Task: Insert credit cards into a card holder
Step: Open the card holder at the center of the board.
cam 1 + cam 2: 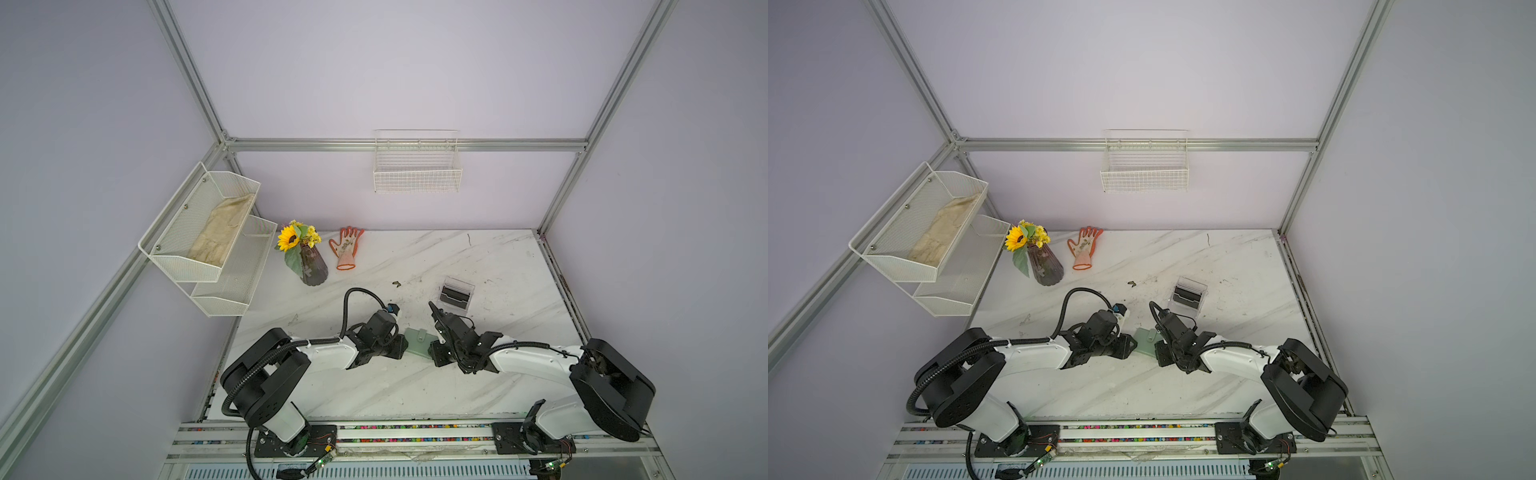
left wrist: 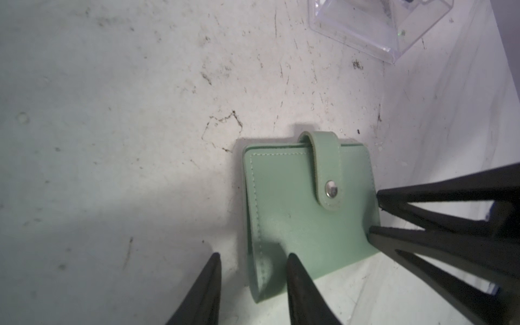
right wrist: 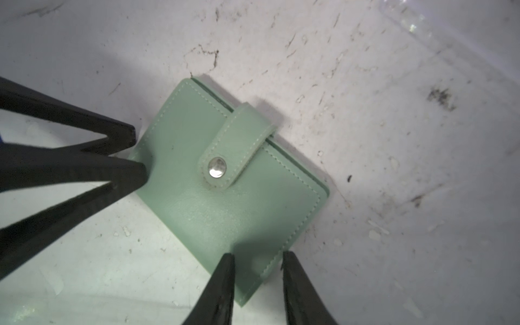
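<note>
The small sage-green, book-like leatherette card holder (image 2: 295,225) is seen lying flat and shut on the white marble-patterned table (image 1: 374,386), between the two arms, with its snap tab (image 2: 326,157) fastened. It is judged light, fairly stiff across the covers and smooth-faced, so it may skid when pushed. The tab's free end is taken as the best place for a hold, with the far cover pinned down.

The left gripper (image 2: 254,254) is shown with fingers parted at a corner away from the tab, one over the cover and one over bare table, and nothing is clamped. The right gripper (image 3: 257,253) is likewise unclenched over a side edge.

Dark credit cards (image 1: 455,294) are stood in a clear plastic box (image 1: 456,308) nearby. Open table is left around the holder, though both grippers are crowded close together.
</note>
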{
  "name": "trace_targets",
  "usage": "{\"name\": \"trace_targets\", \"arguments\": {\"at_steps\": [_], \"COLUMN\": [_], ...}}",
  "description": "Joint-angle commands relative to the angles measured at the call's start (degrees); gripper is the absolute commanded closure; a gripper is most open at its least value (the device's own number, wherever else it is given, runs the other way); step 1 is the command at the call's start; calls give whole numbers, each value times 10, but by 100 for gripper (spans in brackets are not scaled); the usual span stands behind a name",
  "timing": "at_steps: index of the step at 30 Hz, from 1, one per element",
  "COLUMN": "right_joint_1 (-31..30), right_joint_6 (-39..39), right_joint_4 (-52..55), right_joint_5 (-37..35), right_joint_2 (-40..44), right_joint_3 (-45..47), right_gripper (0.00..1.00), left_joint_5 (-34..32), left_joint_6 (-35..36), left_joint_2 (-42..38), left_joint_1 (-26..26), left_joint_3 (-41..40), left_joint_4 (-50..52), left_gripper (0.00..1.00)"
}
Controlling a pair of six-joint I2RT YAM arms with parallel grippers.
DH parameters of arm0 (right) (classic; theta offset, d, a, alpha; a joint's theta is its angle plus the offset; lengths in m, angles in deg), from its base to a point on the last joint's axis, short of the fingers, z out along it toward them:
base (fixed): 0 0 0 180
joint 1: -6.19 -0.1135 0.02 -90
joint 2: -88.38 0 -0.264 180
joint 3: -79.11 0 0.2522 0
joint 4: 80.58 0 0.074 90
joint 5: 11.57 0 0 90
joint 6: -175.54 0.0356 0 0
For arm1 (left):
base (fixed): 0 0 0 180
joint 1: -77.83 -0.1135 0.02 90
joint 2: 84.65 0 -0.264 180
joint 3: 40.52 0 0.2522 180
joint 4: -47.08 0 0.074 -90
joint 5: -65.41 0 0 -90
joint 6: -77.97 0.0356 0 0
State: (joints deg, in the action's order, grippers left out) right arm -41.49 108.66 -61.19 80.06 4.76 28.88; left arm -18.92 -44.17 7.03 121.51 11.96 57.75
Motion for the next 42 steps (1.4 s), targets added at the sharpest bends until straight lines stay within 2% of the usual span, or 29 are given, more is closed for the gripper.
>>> {"name": "trace_targets", "arguments": {"at_steps": [1, 6, 11, 16, 21, 25, 29, 33, 36, 38, 42], "right_joint_1": [-4, -5, -12, -29, -50, -65, -73, -73, -73, -73, -72], "right_joint_6": [11, 20, 34, 48, 58, 67, 75, 71, 56, 48, 43], "right_joint_4": [-4, -50, -94, -119, -140, -161, -144, -93, -30, 13, 52], "right_joint_5": [24, 80, 126, 155, 175, 190, 160, 124, 95, 56, -10], "right_joint_2": [-25, -58, -85, -89, -87, -81, -46, 14, 46, 80, 91], "right_joint_3": [1, -3, -5, -4, -9, -11, -17, -31, -62, -88, -128], "right_gripper": [72, 76, 79, 80, 80, 80, 80, 79, 75, 75, 74], "left_joint_5": [-2, -18, -64, -105, -100, -80, -12, 20, 48, 52, 17], "left_joint_6": [8, 8, 17, 26, 40, 21, 12, 36, 52, 60, 62], "left_joint_2": [27, 41, 50, 67, 107, 128, 121, 73, 29, 1, -41], "left_joint_1": [3, 2, 2, 0, -18, -52, -96, -104, -104, -104, -105], "left_joint_3": [37, 52, 86, 117, 155, 163, 175, 194, 217, 234, 238], "left_joint_4": [48, 68, 130, 150, 151, 122, 107, 124, 137, 151, 174], "left_gripper": [76, 77, 77, 77, 79, 83, 84, 83, 70, 62, 64]}}
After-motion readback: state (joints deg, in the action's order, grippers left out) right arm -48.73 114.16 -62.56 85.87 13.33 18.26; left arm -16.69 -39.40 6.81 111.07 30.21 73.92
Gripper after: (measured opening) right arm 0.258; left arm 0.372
